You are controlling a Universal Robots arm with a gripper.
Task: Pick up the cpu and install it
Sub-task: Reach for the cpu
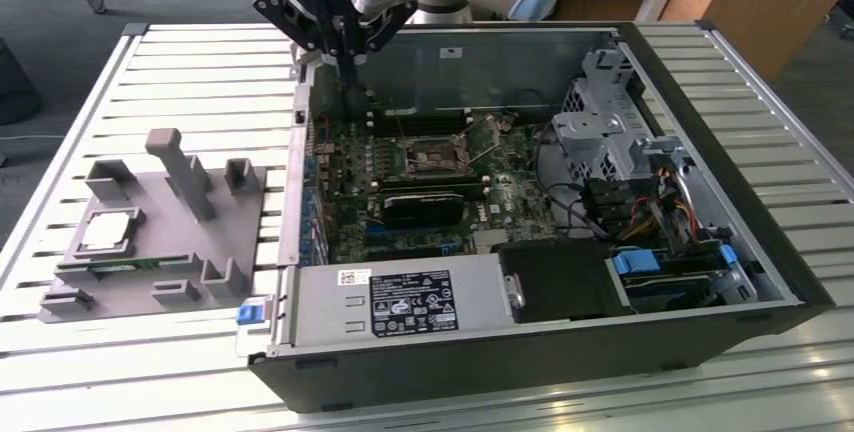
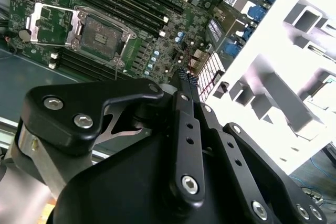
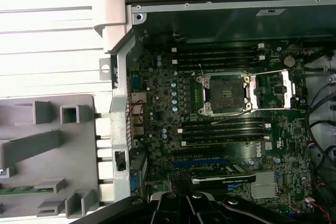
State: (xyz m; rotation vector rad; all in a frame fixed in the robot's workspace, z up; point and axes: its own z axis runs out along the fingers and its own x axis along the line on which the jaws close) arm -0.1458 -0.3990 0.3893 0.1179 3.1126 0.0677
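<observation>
Nearest you in the exterior view, the slatted metal table [image 1: 80,392] carries the open black computer case [image 1: 534,372], with a silver box-shaped power supply [image 1: 387,307] along its near wall. Beside the case, on the exterior view's left, sits the grey plastic fixture tray [image 1: 187,242]. The cpu [image 1: 110,230], a small flat square chip with a silver-grey metal top, lies flat in a pocket of that tray, untouched. A pale patch at the washed-out edge of the second wrist view may be the same chip, but you cannot be sure.

Further in lies the green motherboard [image 1: 354,187]. Its square metal-framed socket [image 3: 224,92] looks empty, and the hinged silver load plate [image 3: 273,90] is swung clear of it, so the seat is ready.

Furthest back, the black gripper [image 2: 184,76] hangs above the case's far corner on the exterior view's left, over the board's edge. Its fingers are drawn together with nothing between them. It is well apart from the cpu and touches nothing.

You are at the very start: the pick-up has not begun. By my judgement, reaching the chip calls for crossing to the tray, spreading the fingers wider than the chip, and descending level — it is thin, and a tilted approach could scrape it along the pocket.
</observation>
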